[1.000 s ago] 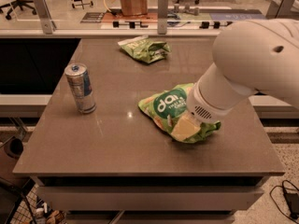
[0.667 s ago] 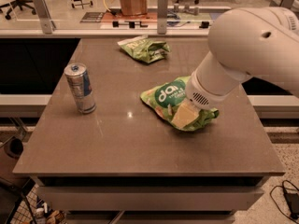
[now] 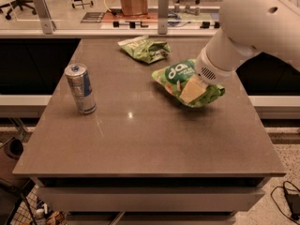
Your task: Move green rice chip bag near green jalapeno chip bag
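The green rice chip bag [image 3: 174, 75], bright lime green with white lettering, hangs a little above the table [image 3: 140, 139], right of centre. My gripper [image 3: 192, 90] comes down from the big white arm on the right and is shut on the bag's right half; one pale finger [image 3: 190, 93] lies across its front. The green jalapeno chip bag [image 3: 145, 49], smaller and duller with a white edge, lies on the table near the far edge, just up and left of the held bag, with a small gap between them.
A blue and silver drink can [image 3: 80, 88] stands upright on the table's left side. A glass partition with posts [image 3: 162, 8] runs behind the far edge. A brown paper bag [image 3: 133, 0] sits beyond it. The arm covers the table's far right corner.
The arm has carried the green rice chip bag away from the table's middle toward the far edge, closer to the jalapeno bag. The can and jalapeno bag have not moved.
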Available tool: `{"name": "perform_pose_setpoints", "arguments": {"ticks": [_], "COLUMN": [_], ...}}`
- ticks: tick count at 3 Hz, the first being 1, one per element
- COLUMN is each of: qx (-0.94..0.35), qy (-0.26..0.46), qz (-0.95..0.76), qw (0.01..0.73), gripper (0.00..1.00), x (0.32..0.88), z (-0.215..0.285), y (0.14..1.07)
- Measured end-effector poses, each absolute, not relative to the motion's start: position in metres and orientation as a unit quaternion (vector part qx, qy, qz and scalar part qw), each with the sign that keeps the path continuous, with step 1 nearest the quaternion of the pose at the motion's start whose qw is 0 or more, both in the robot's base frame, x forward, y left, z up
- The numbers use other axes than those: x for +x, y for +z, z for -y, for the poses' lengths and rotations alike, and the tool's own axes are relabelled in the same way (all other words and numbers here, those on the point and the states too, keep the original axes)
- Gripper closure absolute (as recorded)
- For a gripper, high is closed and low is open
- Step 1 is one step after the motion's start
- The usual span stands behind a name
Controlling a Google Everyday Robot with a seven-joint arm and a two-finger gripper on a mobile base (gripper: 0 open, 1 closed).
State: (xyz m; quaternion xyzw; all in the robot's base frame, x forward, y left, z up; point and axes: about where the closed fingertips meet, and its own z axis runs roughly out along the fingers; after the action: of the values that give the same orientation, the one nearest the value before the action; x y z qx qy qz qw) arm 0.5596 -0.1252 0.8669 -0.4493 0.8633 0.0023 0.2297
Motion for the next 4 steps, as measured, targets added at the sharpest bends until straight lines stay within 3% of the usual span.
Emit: {"name": "perform_pose_setpoints", "arguments": {"ticks": [4], "qx": [-0.386], "qy": [-0.063], "qz": [-0.869], "qw": [0.303], "gripper": [1.00], "x": [0.720], "z": [0.190], "y": [0.933]}}
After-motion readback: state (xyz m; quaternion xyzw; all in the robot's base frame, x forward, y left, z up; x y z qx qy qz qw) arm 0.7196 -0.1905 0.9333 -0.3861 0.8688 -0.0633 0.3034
